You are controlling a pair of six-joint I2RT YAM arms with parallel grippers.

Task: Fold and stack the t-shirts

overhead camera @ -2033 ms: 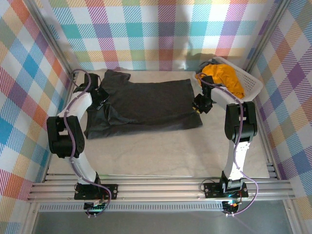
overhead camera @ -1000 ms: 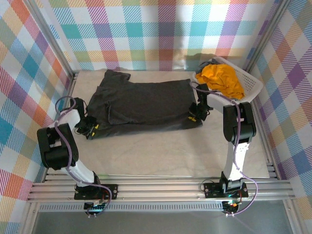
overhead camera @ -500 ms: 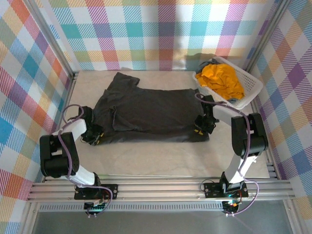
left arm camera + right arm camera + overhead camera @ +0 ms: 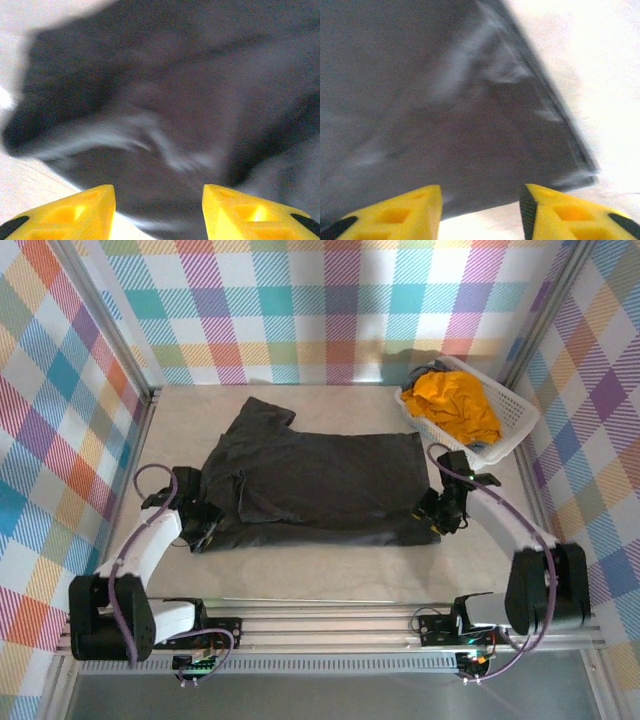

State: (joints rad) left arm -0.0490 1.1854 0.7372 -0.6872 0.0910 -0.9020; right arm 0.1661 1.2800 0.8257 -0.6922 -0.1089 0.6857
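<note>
The dark charcoal grey t-shirt point(image 4: 320, 480) lies spread flat in the middle of the table, one sleeve pointing to the back left. My left gripper point(image 4: 205, 525) is at its near left corner, and in the left wrist view this gripper point(image 4: 157, 200) is open, the blurred grey cloth point(image 4: 165, 100) just beyond its yellow fingertips point(image 4: 75, 212). My right gripper point(image 4: 437, 518) is at the near right corner. In the right wrist view it point(image 4: 480, 200) is open too, with the shirt's corner point(image 4: 445, 100) lying ahead of it. The mustard orange-yellow t-shirt point(image 4: 455, 405) sits bunched in the basket.
A white lattice basket point(image 4: 520, 425) stands tilted at the back right corner. Checked walls close in the table on three sides. A strip of bare table point(image 4: 320, 570) runs between the shirt's near hem and the metal rail at the front.
Both arms drew the grey shirt towards the near edge of the table. Both grippers then opened and let go of its near corners.
</note>
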